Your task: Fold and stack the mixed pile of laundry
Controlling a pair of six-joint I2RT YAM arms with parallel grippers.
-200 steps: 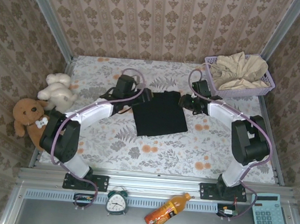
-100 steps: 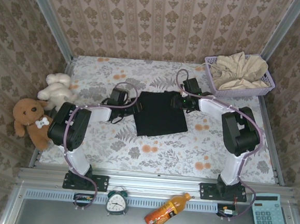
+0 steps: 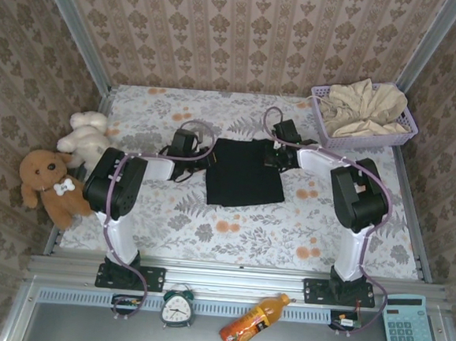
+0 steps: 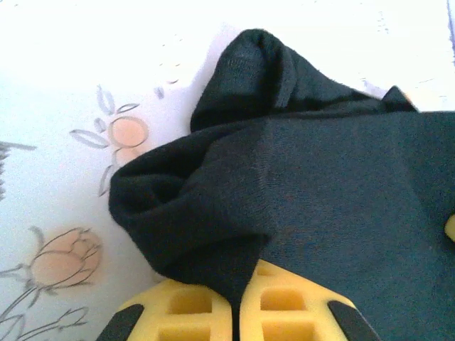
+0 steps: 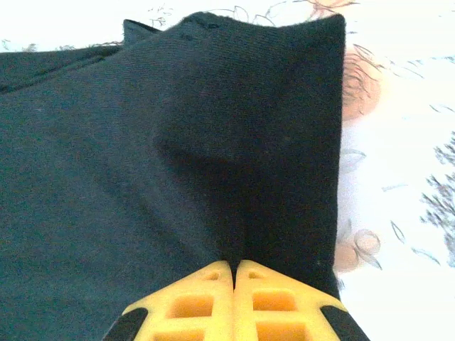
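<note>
1. The table (image 3: 240,219), covered in a floral print, carries both arms and the laundry.
2. The left arm (image 3: 116,185) and right arm (image 3: 356,200) reach inward from the near edge towards the middle.
3. The T-shirt (image 3: 243,173), black, lies folded into a rough rectangle at mid-table, between the two grippers.
4. The basket (image 3: 396,136), lavender mesh, sits at the far right corner, well apart from the T-shirt.
5. The beige garment (image 3: 363,106) lies crumpled inside the basket, heaped above its rim.
6. The white plush (image 3: 87,137) and brown plush (image 3: 45,180) sit together at the table's left edge.
7. The left gripper (image 3: 206,158) is clamped on the T-shirt's far left corner; in the left wrist view, a bunched fold of cloth is pinched between its yellow pads (image 4: 192,309).
8. The right gripper (image 3: 270,156) is clamped on the far right corner; in the right wrist view, its pads (image 5: 206,291) meet, with the cloth nipped between them.
9. A bottle (image 3: 251,322), clock (image 3: 176,309) and calculator (image 3: 404,323) lie on the near ledge.
</note>
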